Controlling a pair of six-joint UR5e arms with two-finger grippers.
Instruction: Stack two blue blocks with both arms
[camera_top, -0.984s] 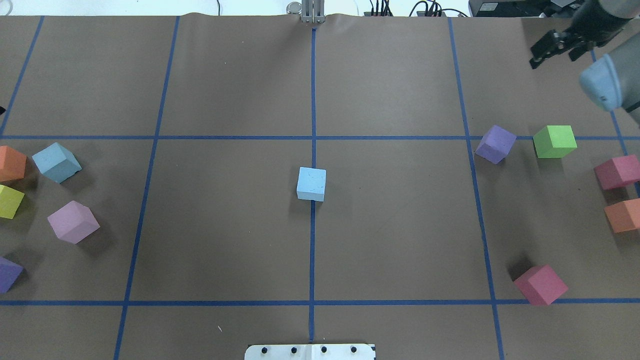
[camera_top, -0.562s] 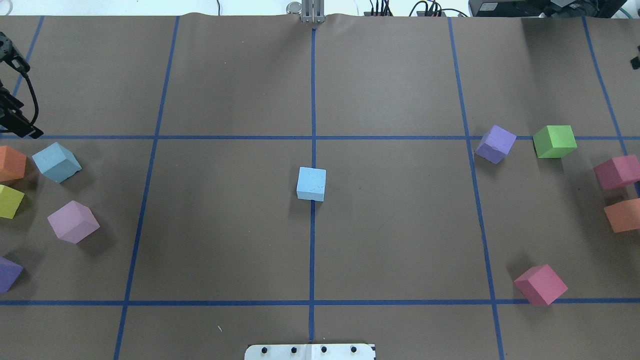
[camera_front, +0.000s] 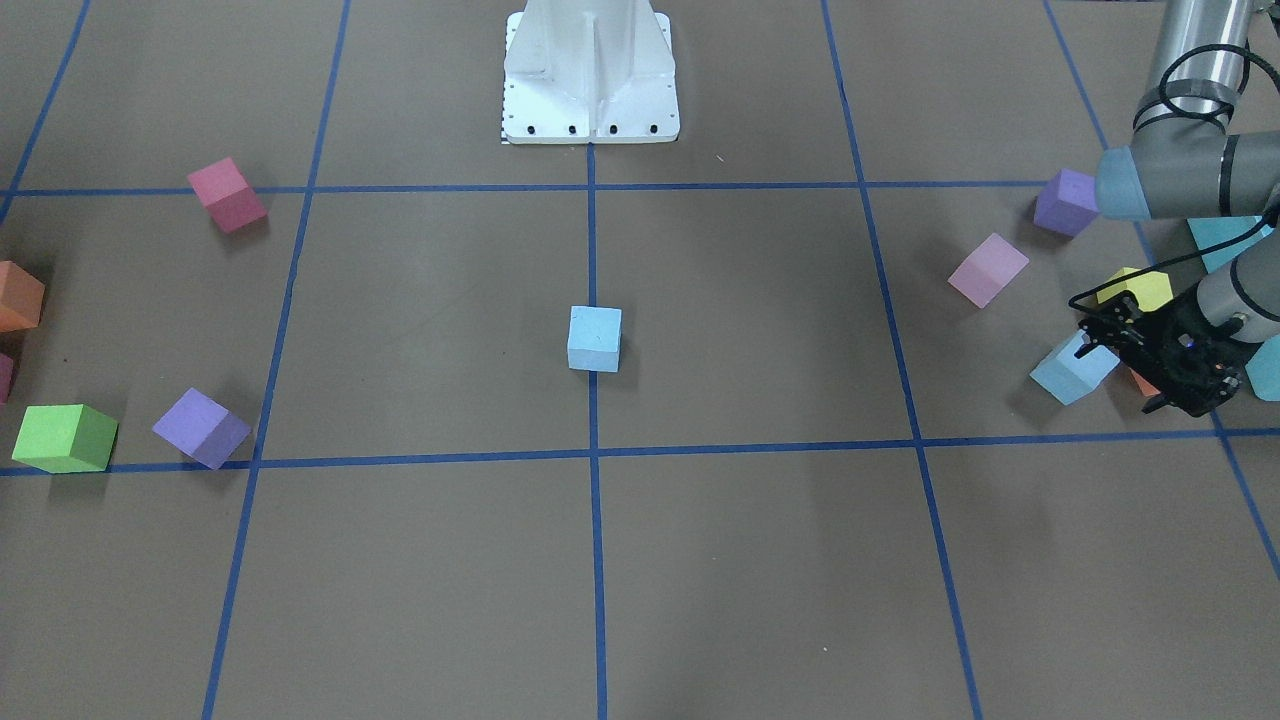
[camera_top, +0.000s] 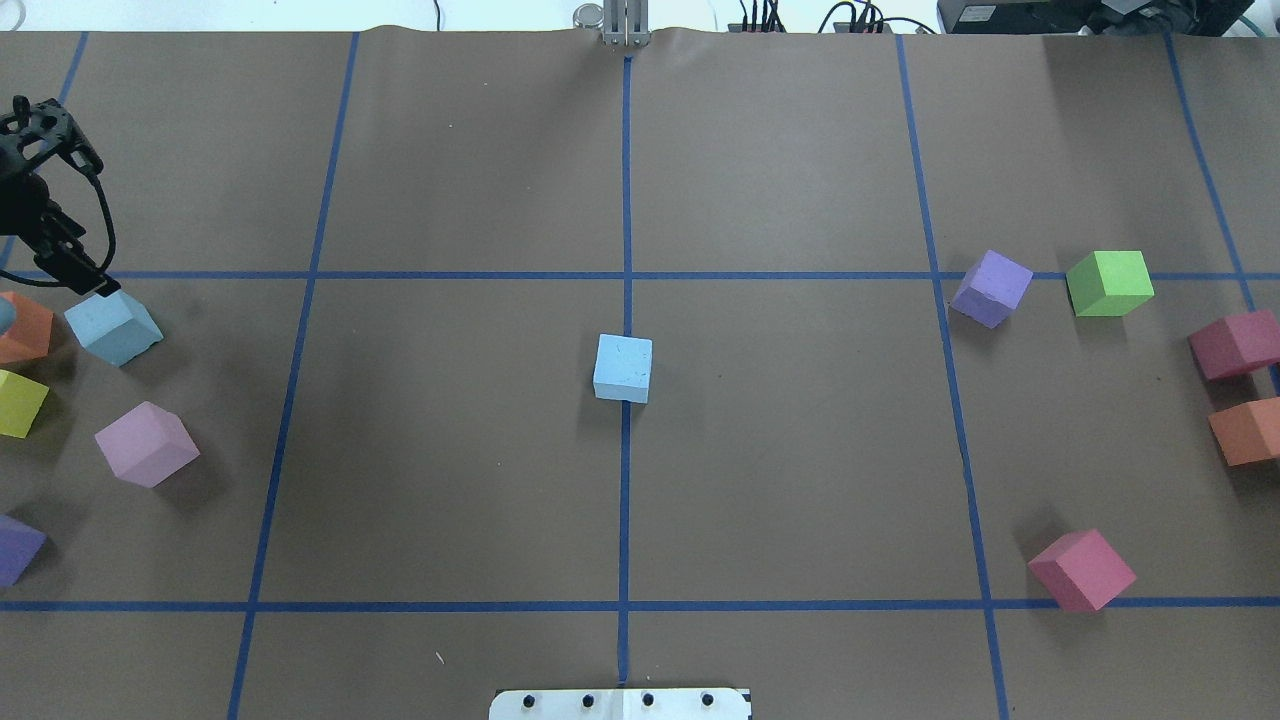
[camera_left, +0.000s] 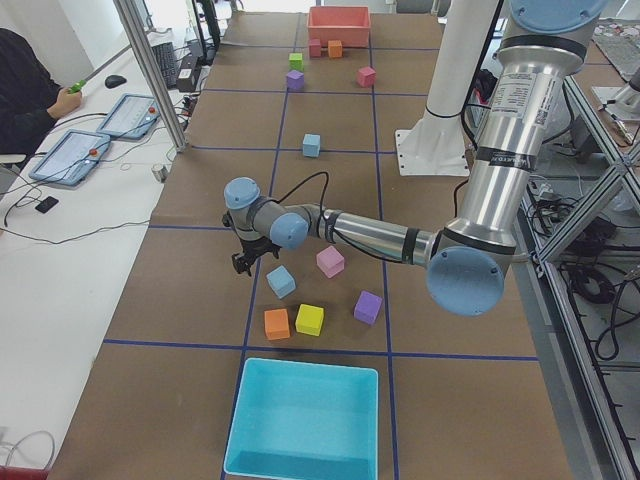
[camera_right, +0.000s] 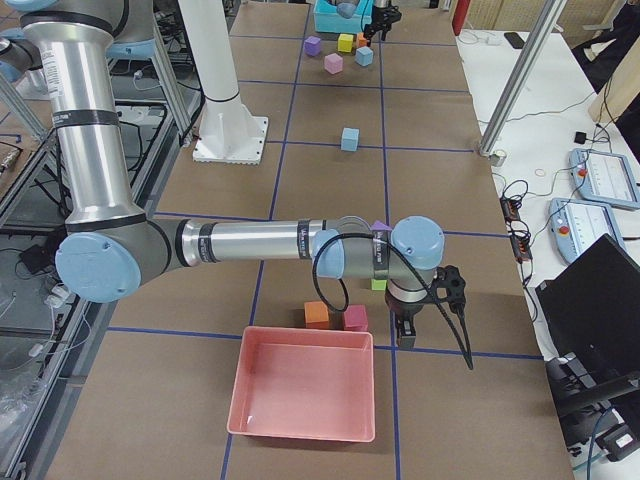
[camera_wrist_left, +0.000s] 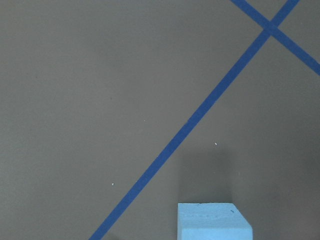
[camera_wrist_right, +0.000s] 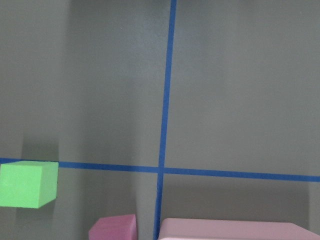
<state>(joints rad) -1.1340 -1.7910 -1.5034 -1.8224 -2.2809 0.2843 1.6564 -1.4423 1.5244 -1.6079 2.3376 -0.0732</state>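
Note:
One blue block (camera_top: 622, 367) sits on the table's centre line; it also shows in the front view (camera_front: 594, 338). The other blue block (camera_top: 112, 325) lies tilted at the far left among other cubes, and shows in the front view (camera_front: 1072, 370) and at the bottom of the left wrist view (camera_wrist_left: 214, 222). My left gripper (camera_top: 85, 280) hovers just beyond this block, looks open and holds nothing; it also shows in the front view (camera_front: 1090, 335). My right gripper (camera_right: 407, 338) shows only in the exterior right view, over the table by the pink bin; it is open.
Orange (camera_top: 22, 328), yellow (camera_top: 18, 402), pink (camera_top: 147, 443) and purple (camera_top: 15, 548) cubes crowd the left blue block. Purple (camera_top: 991, 287), green (camera_top: 1108, 283), red (camera_top: 1082, 569) and orange (camera_top: 1245, 430) cubes lie at right. A turquoise bin (camera_left: 300, 420) and a pink bin (camera_right: 300, 395) stand at the table's ends.
The right arm has left the overhead view at the top right. The left gripper has come in at the left edge and moved towards the left blue block.

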